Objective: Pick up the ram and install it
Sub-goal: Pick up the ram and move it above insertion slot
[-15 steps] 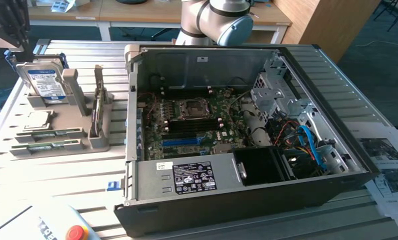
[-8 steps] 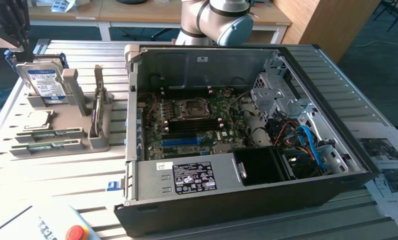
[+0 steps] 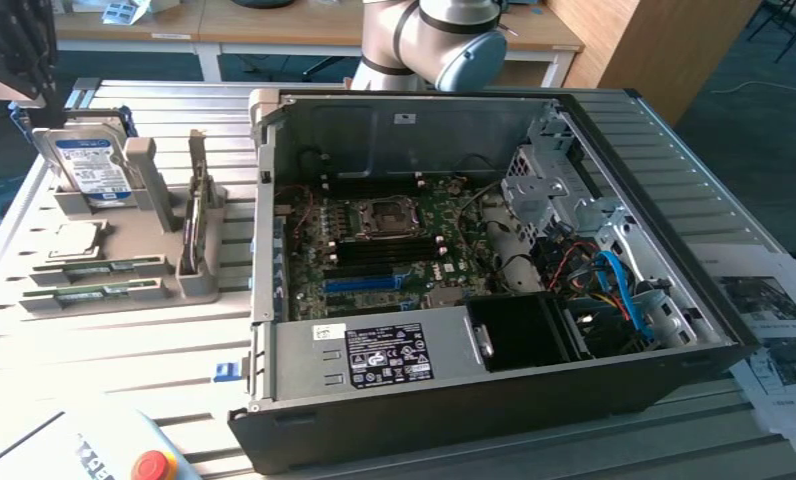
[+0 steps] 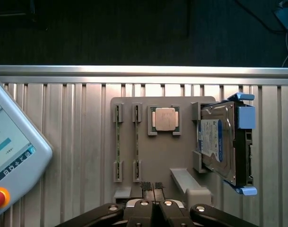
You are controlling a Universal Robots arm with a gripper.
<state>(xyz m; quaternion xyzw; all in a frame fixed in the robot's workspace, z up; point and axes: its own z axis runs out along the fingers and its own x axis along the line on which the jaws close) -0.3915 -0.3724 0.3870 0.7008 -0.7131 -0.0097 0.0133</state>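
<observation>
The black two-finger gripper (image 4: 152, 186) is hovering above the parts, pinched shut and carrying nothing. The ram, a thin green circuit-board stick (image 4: 136, 142), is sitting on its edge in a slot of the grey plastic holder (image 4: 129, 106). It's the one nearer the fingertips, with its twin stick (image 4: 117, 142) lying parallel just beside it. Its long axis is running along the ribs of the aluminium table (image 4: 77, 123), so in the exterior view one end is pointing toward the open black computer case (image 3: 505, 400). The square silver processor chip (image 4: 164, 118) is resting on its other side, and the silver hard drive with the blue-white label (image 4: 214, 142) is standing beyond that.

My take: the jaws want spreading first. Then they should be centring over the stick's middle and squeezing across its thin faces, which they look lined up for. A straight lift should avoid snagging the end brackets or the twin.
</observation>
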